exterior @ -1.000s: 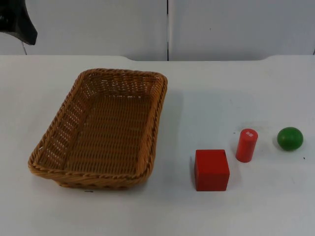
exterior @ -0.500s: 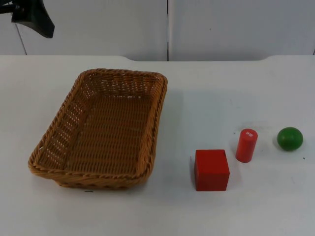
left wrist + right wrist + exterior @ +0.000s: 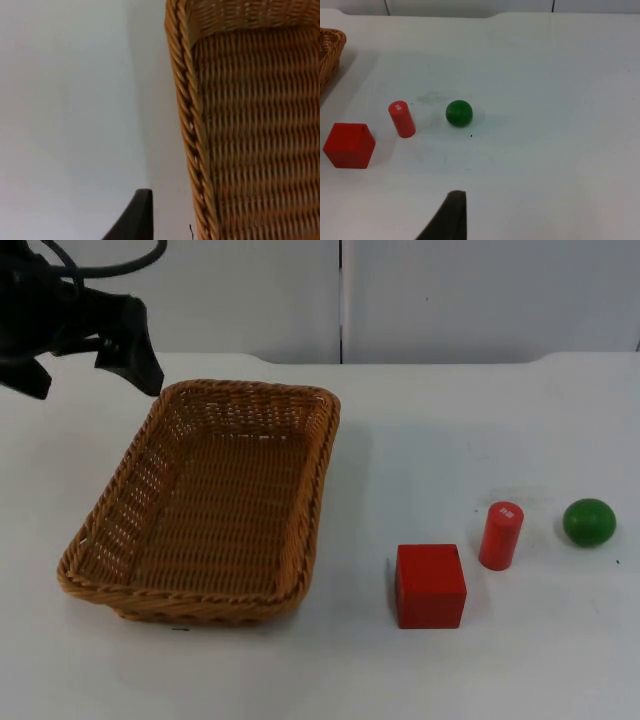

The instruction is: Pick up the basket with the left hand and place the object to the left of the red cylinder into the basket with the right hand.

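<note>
the left gripper (image 3: 92, 368) hung above the white worktop (image 3: 450, 420) just off the far-left corner of the wicker basket (image 3: 215, 502), its jaws released and holding nothing, apart from the rim as far as the top view let me judge. right of the basket the red cube (image 3: 430, 585) sat just left of the upright red cylinder (image 3: 501, 535), with the green ball (image 3: 589, 522) beyond. the right gripper (image 3: 451, 212) waited back from these three, and its jaws stood open.
</note>
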{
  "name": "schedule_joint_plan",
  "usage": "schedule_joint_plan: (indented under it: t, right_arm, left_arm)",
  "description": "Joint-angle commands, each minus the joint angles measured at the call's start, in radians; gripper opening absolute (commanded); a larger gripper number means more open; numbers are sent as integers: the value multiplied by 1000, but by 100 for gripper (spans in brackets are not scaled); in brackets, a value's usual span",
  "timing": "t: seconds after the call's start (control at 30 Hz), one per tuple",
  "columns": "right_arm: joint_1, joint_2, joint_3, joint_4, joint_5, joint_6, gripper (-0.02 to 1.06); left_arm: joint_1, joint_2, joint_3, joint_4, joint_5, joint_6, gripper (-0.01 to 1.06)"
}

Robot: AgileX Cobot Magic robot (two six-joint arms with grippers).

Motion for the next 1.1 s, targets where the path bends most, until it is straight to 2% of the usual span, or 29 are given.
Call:
schedule_joint_plan:
  t: [0.0, 0.33, 0.43, 0.8, 1.07]
  right_arm:
    - [0, -3, -3, -5, -7, 2, 105]
    - [0, -3, -3, -5, -7, 2, 105]
    - [0, -3, -3, -5, -7, 2, 105]
    - [0, -3, -3, -5, -7, 2, 105]
    - [0, -3, -3, -5, -7, 2, 105]
  left_arm:
    - [0, 24, -6, -22, -39, -12, 101]
    - [62, 136, -26, -67, -30, 18, 101]
    - [59, 191, -68, -67, 21, 78, 101]
    - [59, 355, -253, -34, 160, 78, 101]
    - [59, 447, -292, -43, 171, 78, 101]
